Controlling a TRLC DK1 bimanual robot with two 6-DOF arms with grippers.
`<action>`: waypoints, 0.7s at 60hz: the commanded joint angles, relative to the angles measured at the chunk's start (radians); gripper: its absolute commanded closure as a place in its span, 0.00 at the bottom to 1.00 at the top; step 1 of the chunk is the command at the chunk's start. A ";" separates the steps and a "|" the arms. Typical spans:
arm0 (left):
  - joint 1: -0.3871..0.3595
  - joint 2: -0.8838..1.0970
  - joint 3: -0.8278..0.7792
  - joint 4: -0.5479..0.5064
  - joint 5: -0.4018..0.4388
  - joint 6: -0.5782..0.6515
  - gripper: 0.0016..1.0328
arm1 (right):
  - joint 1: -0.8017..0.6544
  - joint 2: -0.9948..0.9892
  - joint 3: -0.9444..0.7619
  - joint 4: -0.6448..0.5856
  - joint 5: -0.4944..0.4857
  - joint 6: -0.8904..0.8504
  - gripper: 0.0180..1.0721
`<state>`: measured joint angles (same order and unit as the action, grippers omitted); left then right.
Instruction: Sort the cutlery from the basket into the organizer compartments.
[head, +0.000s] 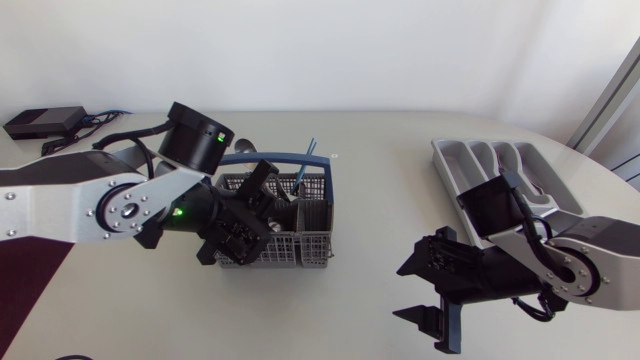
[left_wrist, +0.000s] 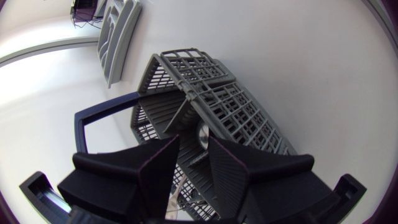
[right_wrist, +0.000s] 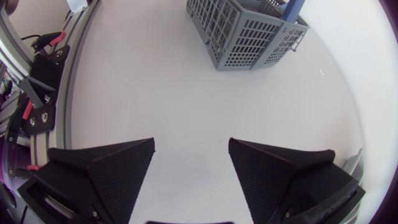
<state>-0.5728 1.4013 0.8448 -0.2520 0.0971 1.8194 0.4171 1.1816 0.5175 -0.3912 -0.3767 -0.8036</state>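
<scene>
When the head view is read as a clock face with 12 o'clock at the far edge of the table (head: 370, 215), the basket (head: 300, 235) stands near centre, slightly toward 9 o'clock, and the organizer (head: 470, 160) lies at about 2 o'clock, well apart from it. The basket is grey mesh with a dark blue handle (head: 275, 157) arched over it. A blue-handled piece (head: 306, 165) stands up out of the 12 o'clock side of the basket. Shiny metal cutlery (head: 285, 203) lies inside; the types cannot be told. The left gripper (head: 262, 205) is over the 9 o'clock half of the basket, pointing down into it. In the left wrist view its fingers (left_wrist: 227, 171) stand a narrow gap apart with nothing between them. A basket divider and one shiny metal item (left_wrist: 204, 134) show past that gap. The right gripper (head: 403, 292) is at about 4 o'clock from the basket, above bare table and near the table's 6 o'clock edge. In the right wrist view its fingers (right_wrist: 118, 165) are spread wide and hold nothing. The basket (right_wrist: 249, 28) stands well ahead of them. Whether the organizer compartments hold any cutlery cannot be told.
</scene>
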 joint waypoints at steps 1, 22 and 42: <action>-0.013 0.025 0.031 0.007 0.000 0.038 0.68 | -0.006 -0.010 -0.031 0.006 -0.013 0.012 0.19; -0.027 0.064 0.077 0.013 -0.030 0.038 0.74 | -0.012 -0.017 -0.037 0.006 -0.022 0.007 0.19; -0.050 0.076 0.065 0.013 -0.033 0.037 0.81 | -0.034 -0.020 -0.047 0.005 -0.030 -0.012 0.19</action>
<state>-0.6117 1.4609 0.8951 -0.2417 0.0666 1.8301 0.3931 1.1706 0.4934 -0.3882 -0.3996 -0.8078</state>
